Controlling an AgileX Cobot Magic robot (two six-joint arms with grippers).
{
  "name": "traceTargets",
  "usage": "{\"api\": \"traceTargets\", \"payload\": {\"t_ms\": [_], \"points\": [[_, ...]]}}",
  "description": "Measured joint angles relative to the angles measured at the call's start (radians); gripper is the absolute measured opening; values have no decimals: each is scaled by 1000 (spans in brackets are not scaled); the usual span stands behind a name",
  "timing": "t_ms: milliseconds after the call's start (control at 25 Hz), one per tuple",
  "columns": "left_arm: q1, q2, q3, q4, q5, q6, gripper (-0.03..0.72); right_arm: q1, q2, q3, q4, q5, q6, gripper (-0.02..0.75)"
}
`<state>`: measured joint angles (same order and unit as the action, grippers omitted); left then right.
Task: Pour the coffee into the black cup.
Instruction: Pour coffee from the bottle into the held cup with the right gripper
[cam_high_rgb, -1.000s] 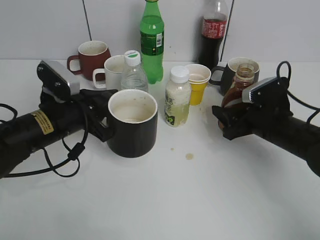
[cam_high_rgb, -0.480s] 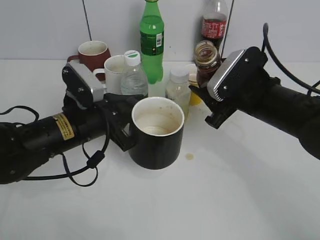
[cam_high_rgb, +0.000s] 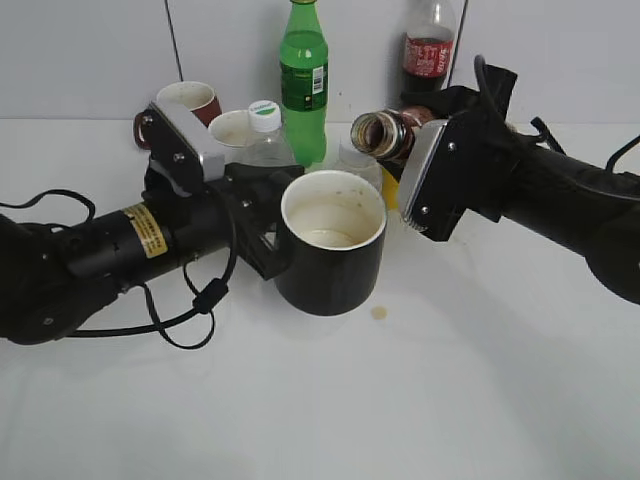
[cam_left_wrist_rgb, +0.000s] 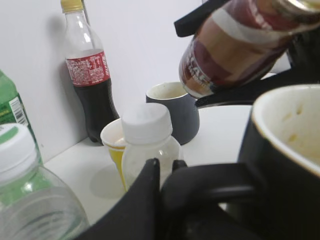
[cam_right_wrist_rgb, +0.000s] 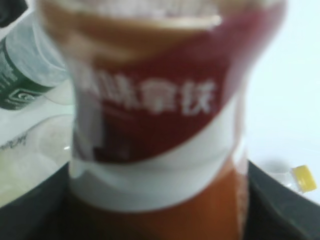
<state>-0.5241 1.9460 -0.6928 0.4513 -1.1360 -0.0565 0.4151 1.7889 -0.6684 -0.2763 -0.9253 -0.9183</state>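
Exterior view: left gripper (cam_high_rgb: 272, 232) is clamping the black cup (cam_high_rgb: 331, 255) by its handle side, holding it up well above the table (cam_high_rgb: 330, 400), mouth up, cream inside mostly bare. Right gripper (cam_high_rgb: 425, 160) is gripping the coffee bottle (cam_high_rgb: 385, 133) round its body, tipped w/ the open mouth facing left, above and a bit behind the cup's rim. No stream showing yet, so the pour is prob. only about to start.

Left wrist view is showing the bottle (cam_left_wrist_rgb: 240, 45) leaning over the cup rim (cam_left_wrist_rgb: 285, 130), label side down. Fingers (cam_left_wrist_rgb: 150, 200) are closed on the handle. Right wrist view is showing mostly the blurred label (cam_right_wrist_rgb: 155, 100) between dark jaws; the fingers are wrapping the bottle, contact pts hidden.

Handling, judged:
- Bottle is looking like thin plastic, partly full, light; smooth label could slip, so the mid-body grip at the waist is the sensible spot. Squeezing hard w/ no cap could spurt liquid.
- Cup is looking ceramic, glossy, heavyish for a handle-only hold; it could swing as liquid is going in.

Behind: green bottle (cam_high_rgb: 303, 80), cola bottle (cam_high_rgb: 428, 50), red mug (cam_high_rgb: 185, 100), small white-capped bottle (cam_left_wrist_rgb: 147, 145).
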Motion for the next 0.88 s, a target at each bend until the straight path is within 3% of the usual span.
{"api": "traceTargets", "payload": {"t_ms": [880], "points": [[-1, 0, -3, 82, -12, -22, 42, 0, 0, 0, 32, -97, -372, 499]]}}
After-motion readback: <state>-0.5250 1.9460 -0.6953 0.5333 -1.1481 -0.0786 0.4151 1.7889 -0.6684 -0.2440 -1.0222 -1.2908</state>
